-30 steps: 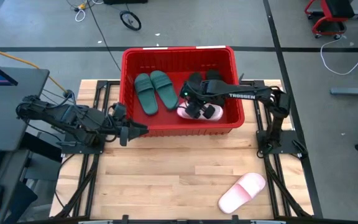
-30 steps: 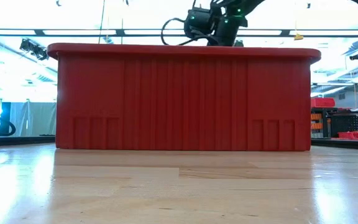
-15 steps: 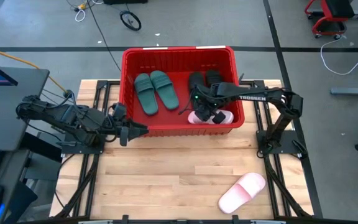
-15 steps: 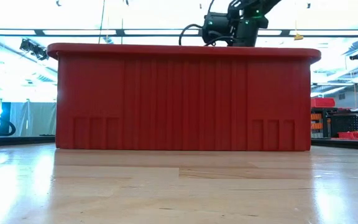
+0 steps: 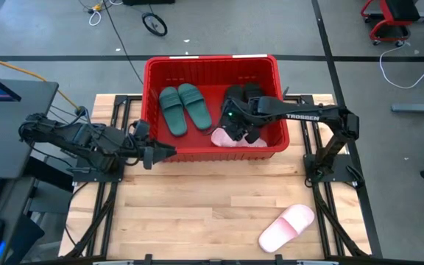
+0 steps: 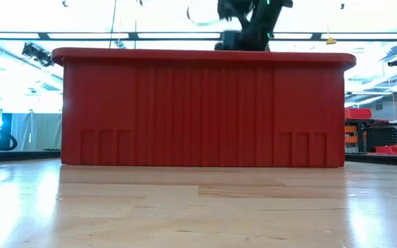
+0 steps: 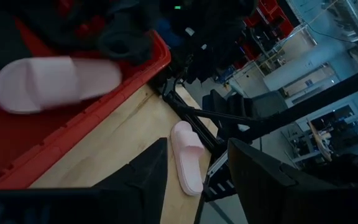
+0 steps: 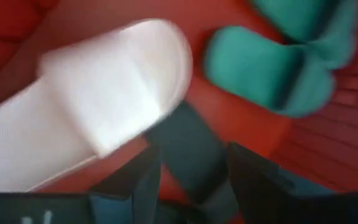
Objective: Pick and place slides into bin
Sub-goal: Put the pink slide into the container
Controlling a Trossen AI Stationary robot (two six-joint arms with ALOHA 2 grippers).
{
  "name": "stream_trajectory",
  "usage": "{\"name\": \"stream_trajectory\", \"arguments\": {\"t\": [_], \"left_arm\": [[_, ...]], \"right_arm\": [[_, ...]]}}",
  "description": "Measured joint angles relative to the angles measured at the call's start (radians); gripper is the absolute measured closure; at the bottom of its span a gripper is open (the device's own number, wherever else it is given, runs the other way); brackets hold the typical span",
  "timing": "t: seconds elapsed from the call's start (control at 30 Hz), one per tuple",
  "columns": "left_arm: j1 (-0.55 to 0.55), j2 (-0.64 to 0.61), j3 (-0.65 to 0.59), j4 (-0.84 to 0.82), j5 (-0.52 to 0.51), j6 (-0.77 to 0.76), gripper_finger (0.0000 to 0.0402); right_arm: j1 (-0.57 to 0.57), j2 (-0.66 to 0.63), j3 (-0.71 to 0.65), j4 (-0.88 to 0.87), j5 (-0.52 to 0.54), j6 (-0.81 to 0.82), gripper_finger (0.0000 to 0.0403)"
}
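Observation:
The red bin (image 5: 210, 59) stands at the table's far middle. On its floor lie two dark green slides (image 5: 185, 107), two black slides (image 5: 243, 94) and one pale pink slide (image 5: 238, 138) along the near wall. Another pink slide (image 5: 287, 225) lies sole-down on the table's near right. My right gripper (image 5: 235, 124) hangs open over the bin, just above the pink slide (image 8: 104, 106), with nothing between its fingers. Outside the bin's near left corner, my left gripper (image 5: 169, 152) waits open and high.
The bin's ribbed front wall (image 6: 198, 110) fills the low view, and bare wooden table spreads out before it. Metal arm frames run along the table's left and right sides. Beyond the table are a grey floor, cables and a red chair base.
My right gripper has carried the pink slide a little toward the bin's near wall, let go of it and risen. The slide now lies flat on the bin floor against the near wall.

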Motion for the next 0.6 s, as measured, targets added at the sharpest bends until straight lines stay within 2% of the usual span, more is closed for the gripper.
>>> {"name": "stream_trajectory", "arguments": {"t": [0.17, 0.23, 0.3, 0.37, 0.43, 0.5, 0.53, 0.6], "left_arm": [[0.0, 0.0, 0.0, 0.002, 0.0, 0.0, 0.0228], [0.0, 0.0, 0.0, 0.002, 0.0, 0.0, 0.0228], [0.0, 0.0, 0.0, 0.002, 0.0, 0.0, 0.0228], [0.0, 0.001, 0.0, 0.002, 0.0, 0.0, 0.0228], [0.0, 0.001, 0.0, 0.002, 0.0, 0.0, 0.0228], [0.0, 0.001, 0.0, 0.002, 0.0, 0.0, 0.0228], [0.0, 0.001, 0.0, 0.002, 0.0, 0.0, 0.0229], [0.0, 0.001, 0.0, 0.002, -0.001, 0.001, 0.023]], "right_arm": [[0.077, -0.026, 0.135, -0.066, 0.157, 0.174, 0.0219], [0.115, -0.039, 0.204, -0.156, 0.199, 0.338, 0.022], [0.151, -0.047, 0.276, -0.281, 0.173, 0.566, 0.0222], [0.179, -0.057, 0.349, -0.446, 0.042, 0.832, 0.0223], [0.205, -0.075, 0.4, -0.583, -0.166, 1.078, 0.0225], [0.243, -0.105, 0.42, -0.639, -0.363, 1.297, 0.0228], [0.27, -0.127, 0.416, -0.643, -0.434, 1.386, 0.023], [0.351, -0.175, 0.399, -0.636, -0.493, 1.486, 0.0234]]}}
